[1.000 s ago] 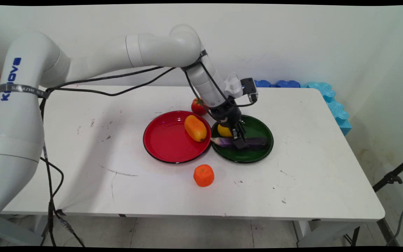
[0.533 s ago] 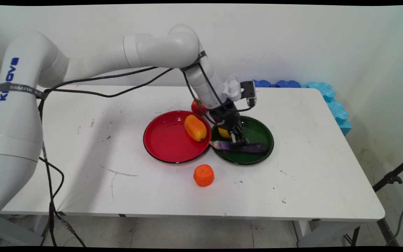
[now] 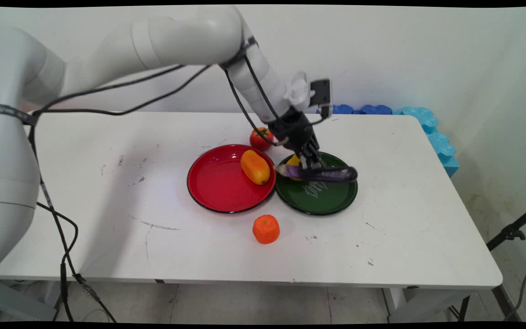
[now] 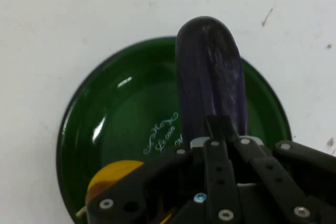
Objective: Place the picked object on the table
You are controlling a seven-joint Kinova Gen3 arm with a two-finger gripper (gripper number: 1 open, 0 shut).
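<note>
Gripper point(image 3: 311, 165) jaws pinching eggplant point(image 3: 331, 173), held above green plate point(image 3: 318, 203), lemon point(image 3: 294, 160) beneath, red plate point(image 3: 213, 183) beside.

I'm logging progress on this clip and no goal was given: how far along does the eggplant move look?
Done: the gripper is shut on the eggplant and holds it clear above the green plate. In hand: the eggplant hangs roughly level over that plate, where a yellow fruit remains. Left: it rests nowhere yet. The red plate holds an orange-yellow fruit.
</note>
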